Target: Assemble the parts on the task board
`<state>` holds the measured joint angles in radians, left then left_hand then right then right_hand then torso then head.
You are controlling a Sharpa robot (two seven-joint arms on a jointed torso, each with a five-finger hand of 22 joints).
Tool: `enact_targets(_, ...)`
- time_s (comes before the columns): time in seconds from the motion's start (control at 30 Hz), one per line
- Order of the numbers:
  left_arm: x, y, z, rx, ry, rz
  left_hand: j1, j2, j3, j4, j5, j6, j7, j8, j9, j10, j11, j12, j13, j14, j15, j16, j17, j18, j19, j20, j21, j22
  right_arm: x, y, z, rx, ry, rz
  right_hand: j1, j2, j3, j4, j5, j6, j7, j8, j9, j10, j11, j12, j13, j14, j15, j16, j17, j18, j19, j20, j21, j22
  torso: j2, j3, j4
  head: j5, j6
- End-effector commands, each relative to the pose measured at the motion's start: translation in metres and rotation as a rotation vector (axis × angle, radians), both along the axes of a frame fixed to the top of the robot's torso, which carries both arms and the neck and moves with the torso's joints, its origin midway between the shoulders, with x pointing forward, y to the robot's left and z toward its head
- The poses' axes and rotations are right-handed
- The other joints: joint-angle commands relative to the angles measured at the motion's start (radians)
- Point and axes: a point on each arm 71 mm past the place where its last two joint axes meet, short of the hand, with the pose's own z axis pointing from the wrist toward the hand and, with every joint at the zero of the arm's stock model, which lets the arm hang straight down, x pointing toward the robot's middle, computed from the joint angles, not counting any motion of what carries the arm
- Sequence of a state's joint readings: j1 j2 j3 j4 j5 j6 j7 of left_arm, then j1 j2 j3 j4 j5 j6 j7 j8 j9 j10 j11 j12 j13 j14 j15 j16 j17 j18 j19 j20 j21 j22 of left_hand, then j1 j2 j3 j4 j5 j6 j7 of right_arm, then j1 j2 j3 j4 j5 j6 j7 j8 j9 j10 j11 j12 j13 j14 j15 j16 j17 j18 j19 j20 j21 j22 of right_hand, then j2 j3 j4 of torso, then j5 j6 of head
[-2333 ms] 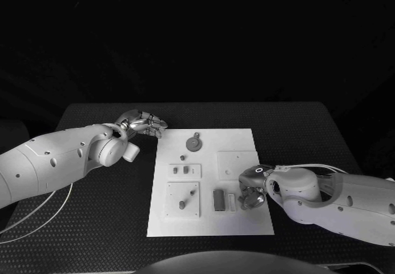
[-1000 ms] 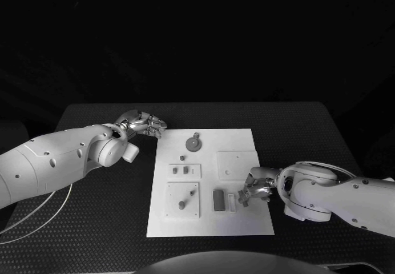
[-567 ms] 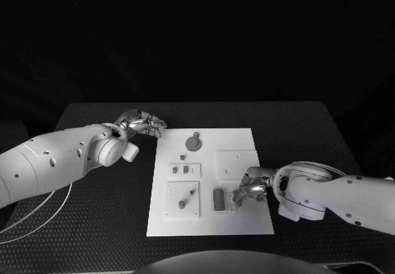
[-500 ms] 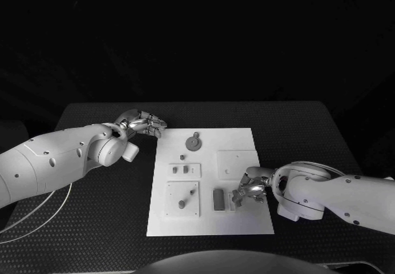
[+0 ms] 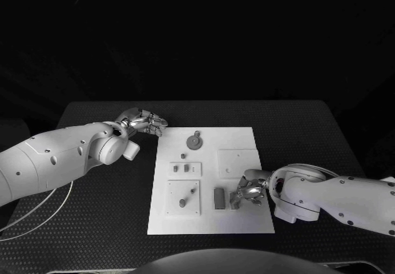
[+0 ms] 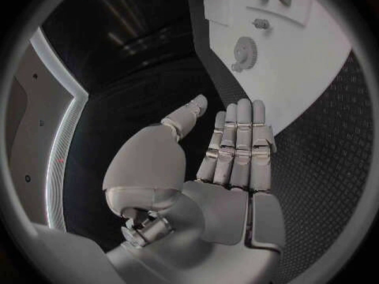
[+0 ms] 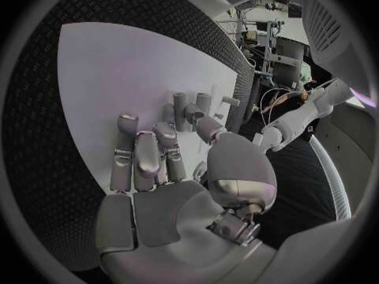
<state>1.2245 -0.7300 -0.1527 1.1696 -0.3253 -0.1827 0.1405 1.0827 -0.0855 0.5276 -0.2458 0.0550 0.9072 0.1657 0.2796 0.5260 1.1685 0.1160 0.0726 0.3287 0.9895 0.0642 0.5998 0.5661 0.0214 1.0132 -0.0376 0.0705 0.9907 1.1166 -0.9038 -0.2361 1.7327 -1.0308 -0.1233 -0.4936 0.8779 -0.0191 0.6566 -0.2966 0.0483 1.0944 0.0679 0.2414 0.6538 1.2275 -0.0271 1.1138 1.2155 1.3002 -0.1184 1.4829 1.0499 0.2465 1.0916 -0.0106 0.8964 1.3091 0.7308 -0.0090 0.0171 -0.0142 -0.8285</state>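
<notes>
Parts of grey sit spread over the white task board (image 5: 247, 220), which lies in the middle of the black bench (image 5: 313, 131): a round gear-like piece (image 5: 194, 142) at the far end, a small peg (image 5: 182, 157) just nearer than it, a pair of little blocks (image 5: 185, 168) on a raised square at mid-board, a square plate (image 5: 182, 198) with two small pegs at the near left, and a dark upright bar (image 5: 219, 198) beside a pale one (image 5: 231, 201) at the near middle. A plain square plate (image 5: 237, 160) lies at the right side of the board. The right robot hand (image 5: 249, 193) is over the board's near right part, its fingers (image 7: 147, 158) loosely curved with a grey cylinder held between them and the thumb, fingertips close by the pale bar; whether they touch it I cannot tell. The left robot hand (image 5: 145, 124) hangs off the board's far left corner, above the bench, its fingers (image 6: 240, 139) straight and side by side, empty.
</notes>
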Motion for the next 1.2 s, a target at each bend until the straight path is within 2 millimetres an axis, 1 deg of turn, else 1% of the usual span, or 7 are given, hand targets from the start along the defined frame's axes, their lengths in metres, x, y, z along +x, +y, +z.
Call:
enact_targets(0.03, -0.0003, -0.0019, 0.0009, -0.011, -0.001, -0.011, -0.009, -0.002, 0.002, 0.006, -0.001, 0.002, -0.004, 0.005, -0.001, 0.005, 0.000, -0.002, 0.001, 0.007, -0.002, -0.004, 0.001, 0.002, -0.001, 0.001, 0.000, -0.002, -0.0026, 0.0017, -0.0025, -0.001, 0.022, 0.014, 0.029, 0.038, 0.007, 0.002, 0.002, -0.001, 0.006, 0.004, 0.000, 0.011, -0.008, 0.004, 0.001, 0.001, -0.008, 0.003, 0.000, 0.015, 0.003, -0.002, 0.005, 0.018, 0.000, -0.0001, -0.0005, 0.000, -0.001)
enact_targets(0.43, -0.0002, -0.0019, 0.0008, -0.010, -0.001, -0.010, -0.009, -0.002, 0.002, 0.007, -0.001, 0.002, -0.004, 0.005, -0.002, 0.005, 0.000, -0.002, 0.001, 0.008, -0.002, -0.005, 0.002, 0.002, -0.001, 0.001, 0.000, -0.002, 0.0038, -0.0019, -0.0052, -0.004, -0.007, -0.019, 0.011, 0.024, 0.002, 0.005, 0.002, -0.003, 0.008, 0.002, -0.004, 0.003, -0.006, -0.005, -0.006, -0.003, -0.010, 0.000, -0.007, 0.015, 0.003, -0.001, 0.004, 0.017, 0.000, 0.0000, 0.0000, 0.001, 0.000)
enact_targets(0.53, -0.0002, -0.0020, 0.0008, -0.010, -0.001, -0.010, -0.009, -0.002, 0.002, 0.007, -0.001, 0.002, -0.004, 0.005, -0.002, 0.005, 0.000, -0.002, 0.001, 0.008, -0.002, -0.005, 0.003, 0.002, -0.001, 0.001, 0.000, -0.002, 0.0035, -0.0009, -0.0056, -0.001, 0.001, -0.015, -0.025, -0.011, -0.006, 0.017, 0.002, -0.005, 0.011, -0.001, -0.008, -0.007, -0.003, -0.018, -0.016, -0.008, -0.009, -0.004, -0.017, 0.015, 0.006, 0.003, 0.001, 0.014, 0.000, -0.0002, 0.0000, 0.002, -0.002)
enact_targets(0.67, -0.0002, -0.0020, 0.0008, -0.010, 0.000, -0.010, -0.009, -0.002, 0.002, 0.007, -0.001, 0.001, -0.004, 0.005, -0.002, 0.004, 0.001, -0.002, 0.001, 0.008, -0.002, -0.005, 0.003, 0.002, -0.001, 0.001, 0.000, -0.002, 0.0024, -0.0003, -0.0068, -0.002, 0.016, -0.005, -0.062, -0.077, 0.014, 0.063, 0.002, -0.011, 0.014, -0.008, -0.016, -0.022, -0.001, -0.036, -0.029, -0.017, -0.008, -0.010, -0.032, 0.015, 0.011, 0.002, -0.007, 0.009, -0.001, -0.0008, -0.0004, 0.002, -0.002)
enact_targets(0.77, -0.0002, -0.0018, 0.0008, -0.010, 0.000, -0.009, -0.009, -0.002, 0.002, 0.007, -0.001, 0.001, -0.004, 0.005, -0.002, 0.004, 0.001, -0.002, 0.001, 0.008, -0.001, -0.006, 0.003, 0.002, -0.001, 0.001, 0.000, -0.002, 0.0022, -0.0001, -0.0069, -0.001, 0.017, -0.005, -0.067, -0.091, 0.020, 0.074, 0.002, -0.012, 0.015, -0.009, -0.018, -0.024, 0.000, -0.037, -0.030, -0.021, -0.008, -0.012, -0.038, 0.015, 0.011, 0.002, -0.009, 0.009, -0.001, -0.0010, -0.0003, 0.002, -0.002)
enact_targets(1.07, -0.0002, -0.0017, 0.0008, -0.010, 0.000, -0.009, -0.009, -0.003, 0.002, 0.007, -0.001, 0.000, -0.003, 0.005, -0.002, 0.004, 0.001, -0.003, 0.001, 0.008, -0.001, -0.006, 0.004, 0.002, -0.001, 0.001, 0.000, -0.002, 0.0028, -0.0007, -0.0069, 0.005, 0.014, -0.011, -0.114, -0.174, 0.046, 0.158, 0.002, -0.016, 0.016, -0.010, -0.024, -0.028, 0.002, -0.039, -0.032, -0.030, -0.007, -0.016, -0.050, 0.015, 0.013, 0.001, -0.017, 0.011, -0.001, -0.0010, -0.0003, 0.001, -0.001)
enact_targets(1.2, -0.0001, -0.0018, 0.0008, -0.010, 0.000, -0.009, -0.009, -0.003, 0.002, 0.008, -0.001, 0.000, -0.003, 0.005, -0.002, 0.003, 0.001, -0.003, 0.001, 0.008, -0.001, -0.007, 0.004, 0.002, -0.001, 0.001, 0.000, -0.002, 0.0021, 0.0006, -0.0066, 0.013, 0.017, -0.006, -0.126, -0.192, 0.054, 0.188, 0.002, -0.017, 0.016, -0.009, -0.024, -0.029, 0.001, -0.038, -0.033, -0.030, -0.007, -0.015, -0.050, 0.015, 0.015, -0.001, -0.017, 0.012, -0.001, -0.0010, -0.0002, 0.001, -0.001)
